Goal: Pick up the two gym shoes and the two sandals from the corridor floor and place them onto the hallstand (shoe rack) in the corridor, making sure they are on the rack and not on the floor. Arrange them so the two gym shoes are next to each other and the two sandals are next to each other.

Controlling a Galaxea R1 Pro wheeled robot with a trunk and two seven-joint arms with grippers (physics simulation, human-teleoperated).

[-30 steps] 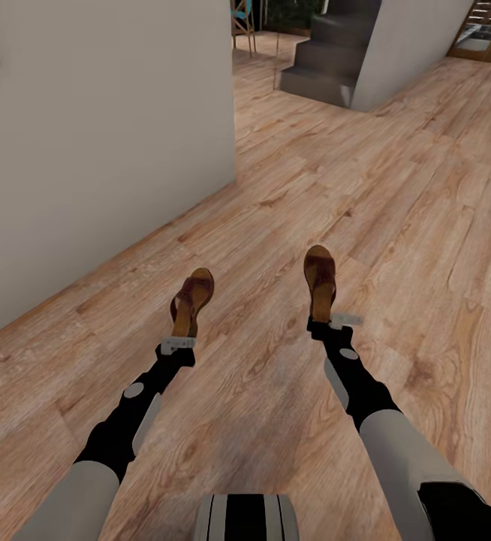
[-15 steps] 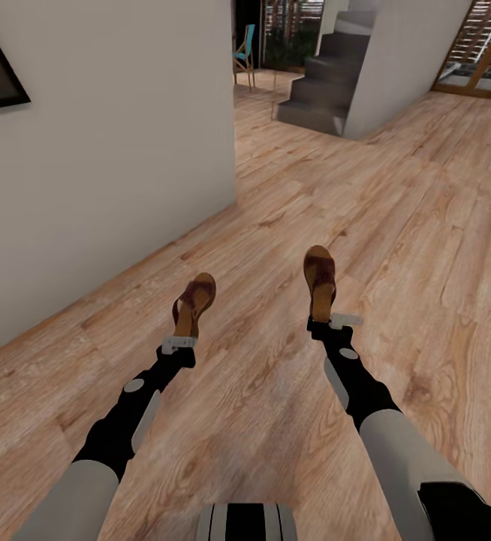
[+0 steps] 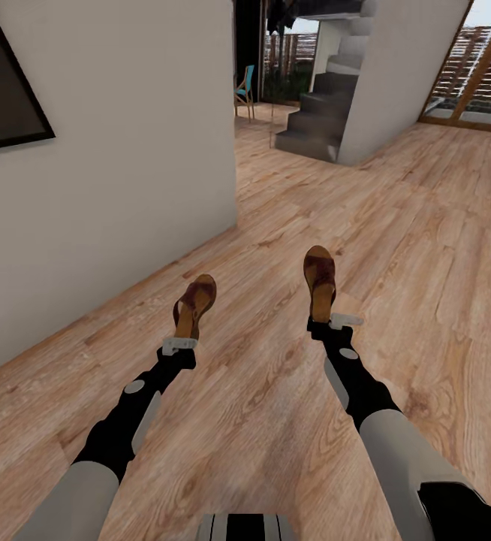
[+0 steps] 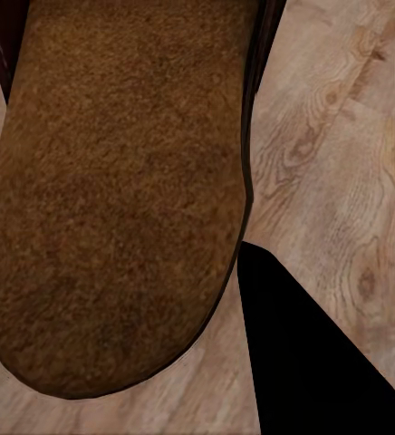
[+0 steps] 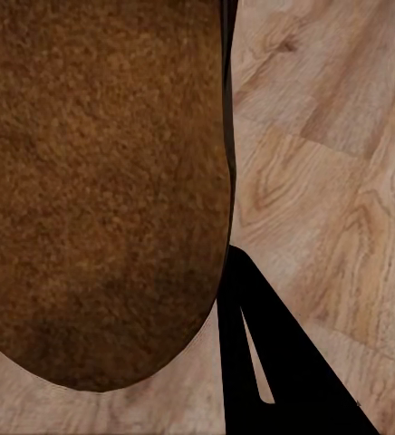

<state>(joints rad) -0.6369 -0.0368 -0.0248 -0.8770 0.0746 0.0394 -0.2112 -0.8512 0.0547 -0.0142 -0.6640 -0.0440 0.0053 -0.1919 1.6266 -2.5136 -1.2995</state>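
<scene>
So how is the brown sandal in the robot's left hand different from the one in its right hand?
The brown leather-look sandal in the left gripper leans its toe towards the right of the head view; the brown sandal in the right gripper points almost straight ahead. The left one looks nearer the white wall; the right one sits higher in the head view and further from it. Both are brown with tan footbeds, held by the heel above the wood-plank floor.

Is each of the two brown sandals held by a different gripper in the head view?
Yes, the left gripper holds one sandal by its heel and the right gripper holds the other sandal likewise.
</scene>
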